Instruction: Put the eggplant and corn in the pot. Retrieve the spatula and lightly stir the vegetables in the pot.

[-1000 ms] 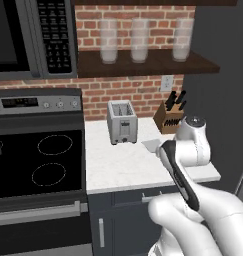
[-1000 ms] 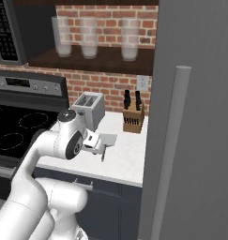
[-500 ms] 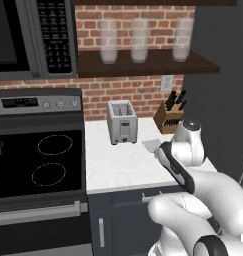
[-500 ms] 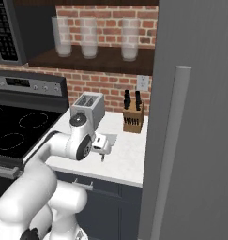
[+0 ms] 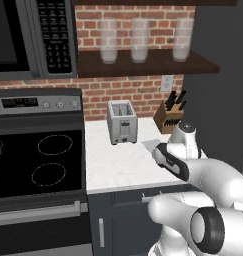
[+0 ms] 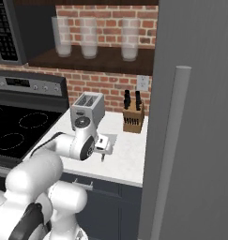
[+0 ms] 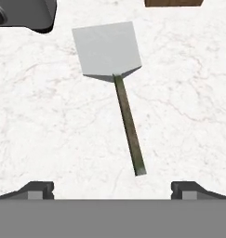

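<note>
Below the wide-open gripper [image 7: 112, 187], apart from both dark fingertips [image 7: 39, 188], one spatula [image 7: 112, 65] with a flat grey square blade and thin olive handle lies on the smooth white marbled counter [image 7: 189, 116], one metal toaster [image 7: 23, 13] beyond it.

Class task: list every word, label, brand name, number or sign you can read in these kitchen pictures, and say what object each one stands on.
None can be read.
Microwave keypad: rows of light marks, too small and blurred to read.
Stove control panel: a pale display strip, too blurred to read.
Toaster, knife block, spatula and counter: no lettering shows.
</note>
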Tool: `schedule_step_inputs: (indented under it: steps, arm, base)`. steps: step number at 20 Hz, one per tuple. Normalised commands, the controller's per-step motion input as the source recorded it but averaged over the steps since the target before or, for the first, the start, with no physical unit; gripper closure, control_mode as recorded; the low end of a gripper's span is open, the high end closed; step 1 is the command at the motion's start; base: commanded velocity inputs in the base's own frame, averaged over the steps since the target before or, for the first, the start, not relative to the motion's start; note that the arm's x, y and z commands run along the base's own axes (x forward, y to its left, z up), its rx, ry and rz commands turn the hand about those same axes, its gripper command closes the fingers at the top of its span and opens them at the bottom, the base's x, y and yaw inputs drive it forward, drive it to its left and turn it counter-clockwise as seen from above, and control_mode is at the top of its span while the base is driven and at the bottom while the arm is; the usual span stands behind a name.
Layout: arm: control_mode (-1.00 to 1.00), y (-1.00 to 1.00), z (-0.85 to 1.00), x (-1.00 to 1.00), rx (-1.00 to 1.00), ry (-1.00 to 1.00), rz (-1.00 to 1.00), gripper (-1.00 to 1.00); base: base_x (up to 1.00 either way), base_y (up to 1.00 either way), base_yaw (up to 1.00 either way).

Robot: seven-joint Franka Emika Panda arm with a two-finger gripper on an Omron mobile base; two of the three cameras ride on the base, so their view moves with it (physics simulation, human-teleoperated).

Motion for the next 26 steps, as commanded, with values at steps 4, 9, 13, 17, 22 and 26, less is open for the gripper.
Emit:
schedule_step_inputs:
  steps: [4,9,13,17,22,26]
  arm:
    - [-1.0,-0.14,-0.14,0.01,0.0,0.0,0.0,-1.0]
    - [-1.0,-0.15,-0.1,0.0,0.0,0.0,0.0,-1.0]
    - [-1.0,-0.06,-0.11,0.0,0.0,0.01,0.0,-1.0]
    - [-1.0,0.0,-0.16,0.04,0.0,0.0,0.0,-1.0]
    - [-1.0,-0.01,-0.18,0.03,0.0,0.03,0.0,-1.0]
    - [-1.0,-0.07,-0.1,0.18,0.0,0.02,0.0,-1.0]
  base:
    - [0.0,0.0,0.0]
    - [0.0,0.0,0.0]
    - [0.0,0.0,0.0]
    - [0.0,0.0,0.0]
    - [0.0,0.0,0.0]
    - [0.0,0.0,0.0]
